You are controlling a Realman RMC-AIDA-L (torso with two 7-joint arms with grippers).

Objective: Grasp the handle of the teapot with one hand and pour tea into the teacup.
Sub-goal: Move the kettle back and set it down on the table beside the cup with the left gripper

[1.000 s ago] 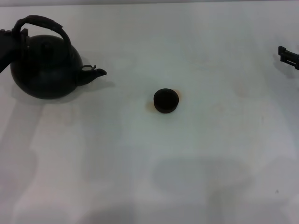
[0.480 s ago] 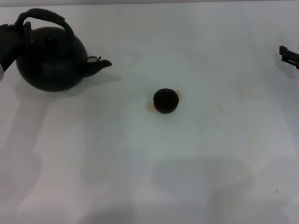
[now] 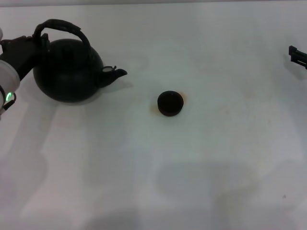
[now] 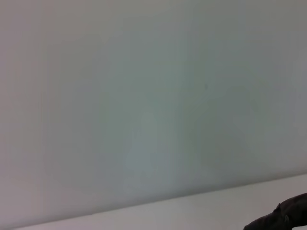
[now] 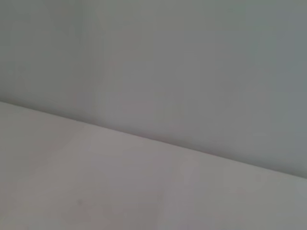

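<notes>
Though well apart, teapot (image 3: 67,72), teacup (image 3: 170,103).

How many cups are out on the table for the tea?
1. The teacup sits alone near the table's middle, to the right of the teapot, whose spout points toward it. No other cup shows in any view.

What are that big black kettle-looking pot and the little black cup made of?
The teapot looks like cast iron or dark stoneware: matte black, with no shine on its round body. Its handle looks wrapped or ribbed, perhaps cord or cane, though that is hard to tell. The teacup shows the same dull black finish, likely ceramic or iron. The left pincer is at the handle.
</notes>
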